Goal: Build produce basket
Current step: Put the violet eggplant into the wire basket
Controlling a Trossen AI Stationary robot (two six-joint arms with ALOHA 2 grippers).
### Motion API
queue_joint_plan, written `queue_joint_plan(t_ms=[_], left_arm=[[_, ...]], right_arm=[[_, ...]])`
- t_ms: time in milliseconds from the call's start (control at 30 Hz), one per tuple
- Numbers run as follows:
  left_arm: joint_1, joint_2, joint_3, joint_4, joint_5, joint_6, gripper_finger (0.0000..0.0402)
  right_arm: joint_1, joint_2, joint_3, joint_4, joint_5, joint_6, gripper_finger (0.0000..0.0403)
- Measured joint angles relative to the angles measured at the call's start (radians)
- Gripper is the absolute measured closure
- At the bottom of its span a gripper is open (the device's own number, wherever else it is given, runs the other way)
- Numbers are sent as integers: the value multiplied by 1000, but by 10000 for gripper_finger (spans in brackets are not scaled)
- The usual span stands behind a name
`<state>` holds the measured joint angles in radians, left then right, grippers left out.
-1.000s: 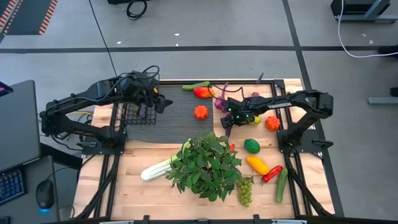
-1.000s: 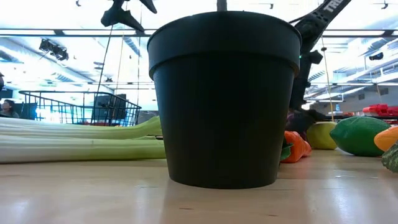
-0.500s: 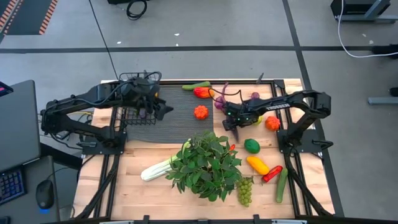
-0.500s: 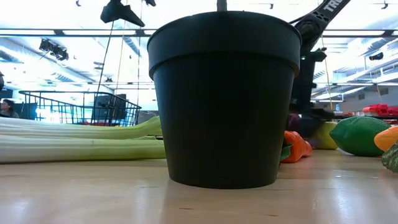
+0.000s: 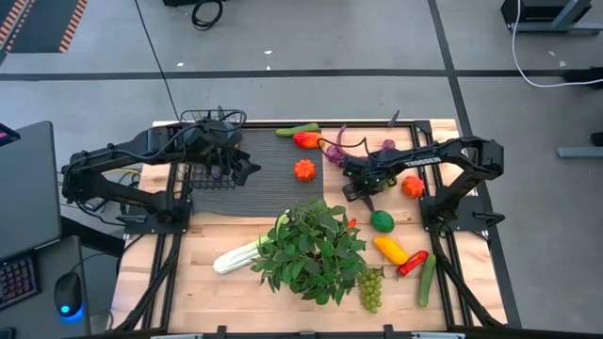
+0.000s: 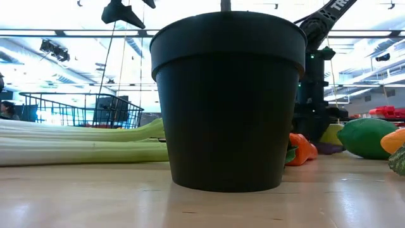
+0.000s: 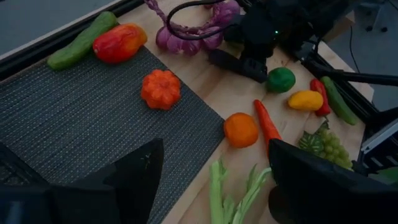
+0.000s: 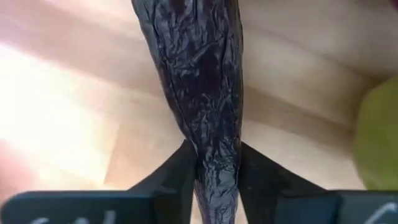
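Observation:
My right gripper (image 5: 359, 188) points down at the mat's right edge and is shut on a dark purple, wrinkled long vegetable (image 8: 199, 74), which lies on the wood (image 6: 329, 149). My left gripper (image 7: 211, 186) hangs open and holds nothing, above the black wire basket (image 5: 203, 169) at the table's left. Produce lies around: an orange pumpkin (image 5: 303, 169) on the mat, a red pepper (image 5: 306, 140), a cucumber (image 5: 297, 130), a purple bulb string (image 5: 337, 146), an orange (image 5: 413, 186) and a lime (image 5: 381, 220). My right gripper pinches the dark purple vegetable between its two fingers at a narrower stretch of it (image 8: 214, 155). The fingers come from above, pointing down, and lie across it. The vegetable rests on the table.
A leafy plant (image 5: 311, 247) in a black pot (image 6: 228, 101) stands at the near middle and blocks much of the low view. Celery (image 5: 236, 256), grapes (image 5: 371, 288), a yellow pepper (image 5: 389, 250), a red chili (image 5: 412, 263) and a cucumber (image 5: 428, 280) lie near the front.
My right gripper has tipped from a slant until it points straight down, and it has shut on the dark purple vegetable, which stays on the table.

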<state>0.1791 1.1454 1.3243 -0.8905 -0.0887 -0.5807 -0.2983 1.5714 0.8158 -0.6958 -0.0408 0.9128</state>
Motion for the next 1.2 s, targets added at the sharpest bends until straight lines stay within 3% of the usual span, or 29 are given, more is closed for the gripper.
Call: queue_joint_plan(t_ms=[233,600,767,900,1067,1200], left_arm=[[0,0,0,1,-1,2,109],[0,0,0,3,-44,1,109],[7,0,0,76,-105,0,109],[25,0,0,235,-106,-8,109],[69,5,1,472,-115,-8,108],[110,35,2,638,-119,-5,108]], right_arm=[[31,-90,0,3,-46,-45,317],[60,-383,1,113,-31,-124,313],[59,-486,2,322,2,-222,313],[55,-519,2,544,83,-273,313],[26,-486,2,814,100,-291,313],[13,-425,2,994,41,-285,313]])
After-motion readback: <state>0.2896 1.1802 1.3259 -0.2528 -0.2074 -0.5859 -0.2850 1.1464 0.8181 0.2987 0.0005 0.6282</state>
